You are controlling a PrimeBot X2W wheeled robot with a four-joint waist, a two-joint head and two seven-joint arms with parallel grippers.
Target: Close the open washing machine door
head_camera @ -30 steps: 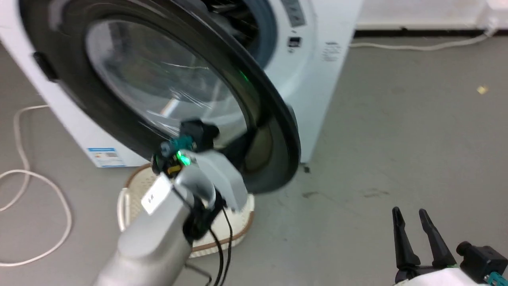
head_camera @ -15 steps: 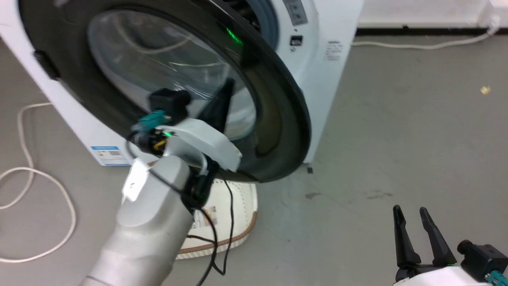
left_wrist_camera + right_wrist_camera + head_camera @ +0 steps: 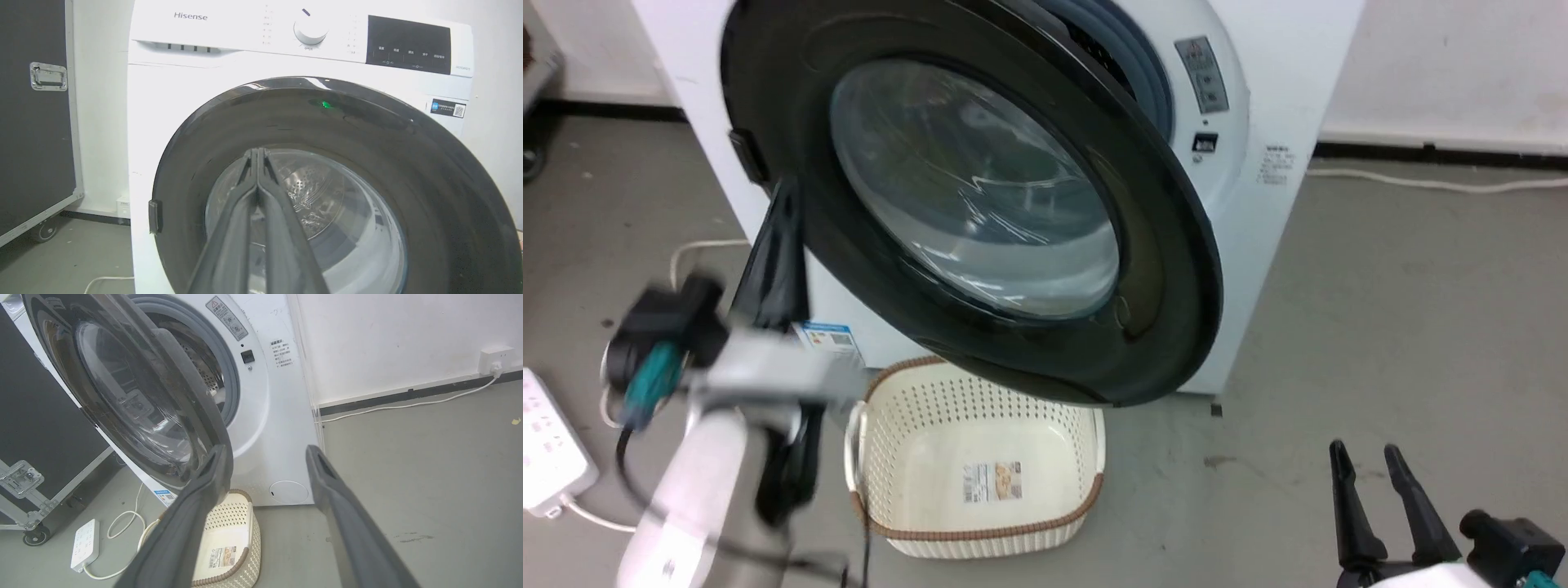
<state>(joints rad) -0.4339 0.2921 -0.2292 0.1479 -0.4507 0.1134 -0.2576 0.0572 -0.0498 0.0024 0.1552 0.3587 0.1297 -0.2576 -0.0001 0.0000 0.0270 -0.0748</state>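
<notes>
The washing machine (image 3: 1258, 220) is white and stands against the wall. Its washing machine door (image 3: 980, 188), a glossy black ring round a bulging glass window, hangs partly open, its free right edge swung out from the front. In the right wrist view the door (image 3: 122, 388) leaves the grey gasket and steel drum (image 3: 204, 371) exposed behind it. My left gripper (image 3: 786, 196) is shut with nothing in it and sits by the door's left, hinge side. Seen from the left wrist, the gripper (image 3: 257, 152) points at the door (image 3: 367, 163), seemingly short of it. My right gripper (image 3: 1364, 457) stands open, low on the right.
A cream perforated basket (image 3: 931, 408) sits on the floor under the door. A white power strip (image 3: 547, 441) with a cable lies at the left. A black flight case (image 3: 36, 122) stands left of the machine. Bare grey floor (image 3: 1380, 327) stretches to the right.
The head camera has shifted, so the machine sits further right and lower. My left gripper has come off the front of the door's glass and swung out to the left. The right gripper stays put.
</notes>
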